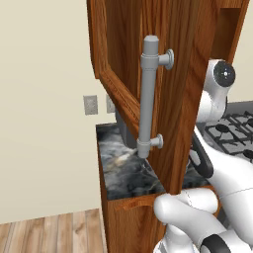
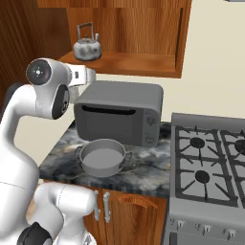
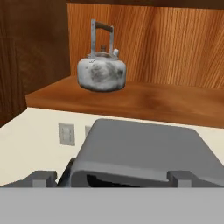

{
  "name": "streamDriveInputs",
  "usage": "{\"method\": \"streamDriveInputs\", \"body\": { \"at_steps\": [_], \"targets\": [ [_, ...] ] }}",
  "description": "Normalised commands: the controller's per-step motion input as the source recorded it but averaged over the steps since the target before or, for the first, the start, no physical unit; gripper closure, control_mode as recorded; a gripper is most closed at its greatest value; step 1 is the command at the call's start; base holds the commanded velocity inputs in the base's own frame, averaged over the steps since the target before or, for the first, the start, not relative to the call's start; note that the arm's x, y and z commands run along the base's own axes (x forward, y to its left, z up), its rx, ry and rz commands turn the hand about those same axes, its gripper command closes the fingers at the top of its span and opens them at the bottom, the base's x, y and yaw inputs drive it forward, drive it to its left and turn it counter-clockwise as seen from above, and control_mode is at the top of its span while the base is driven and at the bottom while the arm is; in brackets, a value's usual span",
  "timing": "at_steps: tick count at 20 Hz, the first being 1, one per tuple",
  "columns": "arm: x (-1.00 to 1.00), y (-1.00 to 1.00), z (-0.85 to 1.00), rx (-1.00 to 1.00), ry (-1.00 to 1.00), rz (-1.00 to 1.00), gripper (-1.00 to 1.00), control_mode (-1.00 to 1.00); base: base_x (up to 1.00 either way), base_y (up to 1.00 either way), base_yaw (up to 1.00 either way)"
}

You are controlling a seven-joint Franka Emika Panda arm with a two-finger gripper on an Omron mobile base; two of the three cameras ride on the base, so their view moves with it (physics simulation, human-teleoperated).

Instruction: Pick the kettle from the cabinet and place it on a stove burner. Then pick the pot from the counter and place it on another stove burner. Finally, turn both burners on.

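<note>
The silvery kettle (image 2: 87, 47) (image 3: 101, 72) stands upright on the shelf of the open wall cabinet (image 2: 129, 64), near its left end. The cabinet door (image 1: 168, 99) is swung wide, its grey bar handle (image 1: 147, 94) facing the left base view. My gripper (image 3: 111, 179) (image 2: 88, 74) hovers above the microwave's left side, below and in front of the kettle, open with nothing between its fingertips (image 3: 41, 178). The grey pot (image 2: 102, 158) sits on the marbled counter (image 2: 148, 167) in front of the microwave. To the right is the stove, with its burners (image 2: 197, 142) bare.
A boxy grey microwave (image 2: 119, 112) stands on the counter right under the cabinet shelf, behind the pot. The open door hangs close to my arm's left side. Wall outlets (image 3: 66, 133) show behind the microwave. Stove knobs (image 2: 206, 229) line the stove's front edge.
</note>
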Motion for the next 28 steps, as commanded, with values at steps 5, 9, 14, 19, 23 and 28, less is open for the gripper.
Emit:
{"method": "streamDriveInputs", "body": {
  "at_steps": [5,9,14,19,23,28],
  "targets": [
    [0.01,0.00,0.35,0.00,-0.14,0.00,-1.00,-1.00,0.00,0.00,0.00],
    [0.02,0.00,0.32,0.00,-0.12,0.00,-1.00,-1.00,0.00,0.00,0.00],
    [0.03,0.00,0.14,0.00,-0.09,0.00,-1.00,-1.00,0.00,0.00,0.00],
    [0.01,0.00,0.00,0.00,0.00,0.00,-1.00,-1.00,0.00,0.00,0.00],
    [0.05,0.00,0.00,0.00,0.00,0.00,-1.00,-1.00,0.00,0.00,0.00],
    [0.25,0.00,0.00,0.00,0.00,0.00,-1.00,-1.00,0.00,0.00,0.00]
  ]
}}
